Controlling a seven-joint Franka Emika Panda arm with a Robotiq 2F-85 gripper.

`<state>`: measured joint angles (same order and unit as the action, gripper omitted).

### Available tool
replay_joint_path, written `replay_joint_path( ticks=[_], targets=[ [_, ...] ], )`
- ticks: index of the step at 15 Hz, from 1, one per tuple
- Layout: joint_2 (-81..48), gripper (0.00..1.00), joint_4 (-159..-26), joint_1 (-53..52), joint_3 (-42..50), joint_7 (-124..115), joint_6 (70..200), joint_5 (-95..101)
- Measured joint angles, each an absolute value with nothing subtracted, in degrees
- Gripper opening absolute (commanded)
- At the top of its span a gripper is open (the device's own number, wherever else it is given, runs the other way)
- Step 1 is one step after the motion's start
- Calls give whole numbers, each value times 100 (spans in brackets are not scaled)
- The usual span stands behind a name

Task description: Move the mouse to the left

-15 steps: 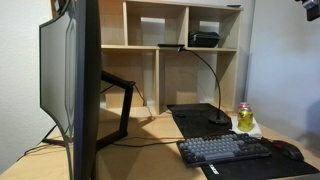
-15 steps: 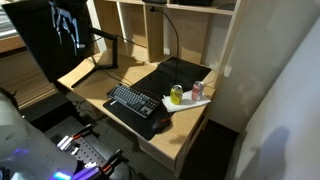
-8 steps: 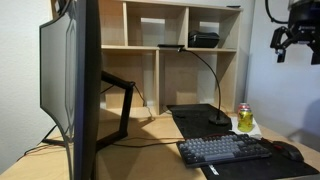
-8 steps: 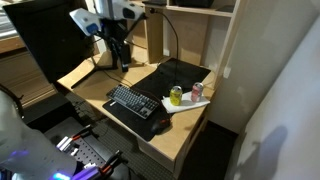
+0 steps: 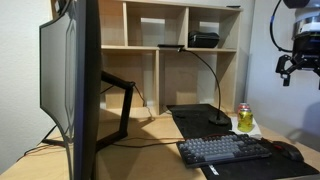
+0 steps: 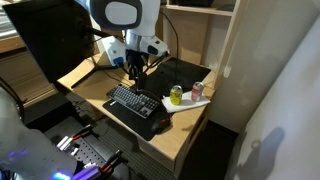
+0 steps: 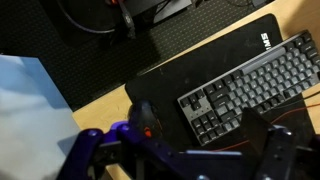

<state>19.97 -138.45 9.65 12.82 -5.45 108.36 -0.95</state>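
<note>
The mouse (image 5: 288, 150) is small, black and oval. It lies on the black desk mat just beyond the end of the grey-keyed keyboard (image 5: 225, 150). Both also show in an exterior view, mouse (image 6: 160, 126) and keyboard (image 6: 132, 101). In the wrist view the mouse (image 7: 148, 118) shows a red light and lies beside the keyboard (image 7: 250, 85). My gripper (image 7: 185, 152) is open and empty, its fingers spread wide. It hangs high above the desk (image 5: 297, 68), over the keyboard area (image 6: 135, 68).
A large curved monitor (image 5: 70, 80) on an arm fills one side of the desk. A black lamp base (image 5: 218, 120) and a yellow-green can (image 5: 244, 117) stand behind the keyboard. A red can (image 6: 197, 90) stands beside it on white paper. Open shelves (image 5: 180, 50) stand at the back.
The arm has come into both exterior views and moved down toward the desk, over the keyboard. The mouse and keyboard have not moved.
</note>
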Motion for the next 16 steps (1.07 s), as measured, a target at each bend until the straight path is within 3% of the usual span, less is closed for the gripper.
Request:
replay_joint_path(
  ticks=[3,11,16],
  targets=[
    [1948,100,-13879,965,1229,-548,11055,17],
    [218,100,-14131,1027,1297,-162,13882,402],
    [-353,100,-14001,1056,1302,-150,14173,129]
  ],
)
